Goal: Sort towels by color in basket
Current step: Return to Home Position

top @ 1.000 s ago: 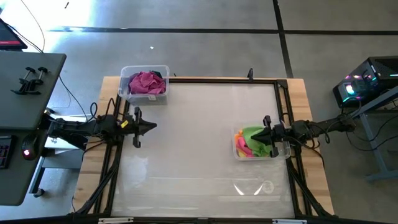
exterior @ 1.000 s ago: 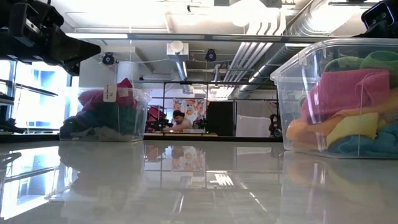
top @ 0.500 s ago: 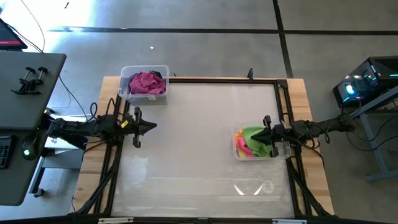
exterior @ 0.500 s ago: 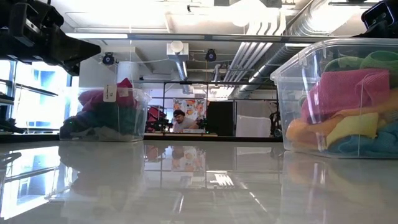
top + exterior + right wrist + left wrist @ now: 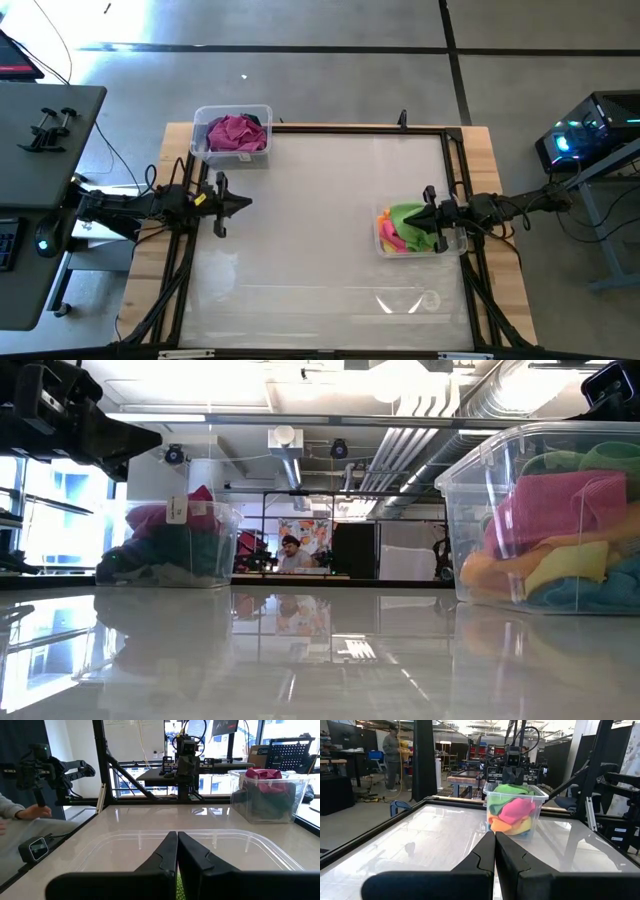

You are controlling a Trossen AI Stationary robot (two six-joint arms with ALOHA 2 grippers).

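Two clear plastic baskets hold the towels. The basket at the far left corner (image 5: 232, 135) holds a magenta towel over dark green and other dark cloths (image 5: 170, 545). The basket near the right edge (image 5: 410, 232) holds lime green, pink, orange, yellow and light blue towels (image 5: 560, 540). My left gripper (image 5: 246, 203) hovers shut above the table's left side, pointing right. My right gripper (image 5: 404, 224) hangs shut over the right basket, pointing left, above the lime green towel. Neither holds anything.
The glossy white table top (image 5: 320, 230) lies open between the two baskets, framed by a dark rail (image 5: 350, 130). A person's hand and sleeve (image 5: 20, 812) show at the table's near side in the right wrist view. People stand in the room beyond.
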